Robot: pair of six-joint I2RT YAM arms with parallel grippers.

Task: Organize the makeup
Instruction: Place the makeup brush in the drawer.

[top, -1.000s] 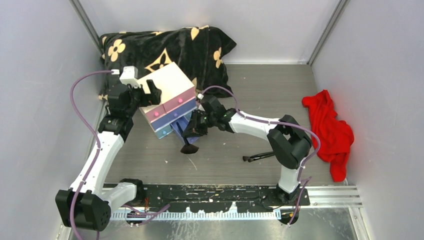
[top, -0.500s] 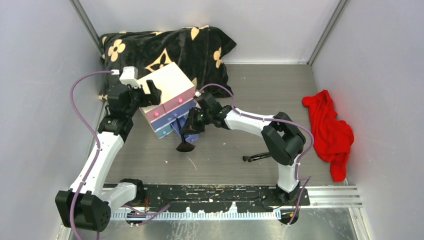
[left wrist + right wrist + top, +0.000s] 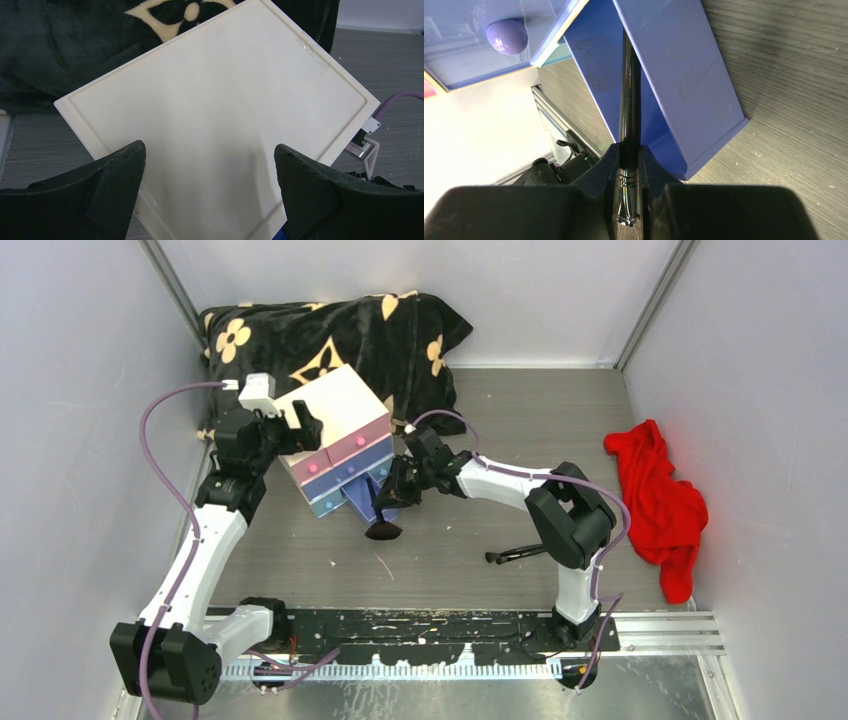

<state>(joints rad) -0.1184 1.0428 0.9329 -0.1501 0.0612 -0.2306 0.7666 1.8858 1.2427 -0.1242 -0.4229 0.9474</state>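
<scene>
A: Status of the brush (image 3: 629, 90)?
B: Pinched in the right hand (image 3: 629, 155), long axis 6-to-12, lying along the open blue drawer (image 3: 674, 75). Right arm is the nearer.
A: Left hand (image 3: 209, 150)?
B: Farther, at 10 o'clock, spread over the white chest (image 3: 215, 100).

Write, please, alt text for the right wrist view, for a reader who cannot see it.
The right gripper pinches a slim black-handled brush, whose handle stretches ahead over an open blue drawer. A purple drawer knob shows at upper left, and grey wood-grain table at right.
</scene>
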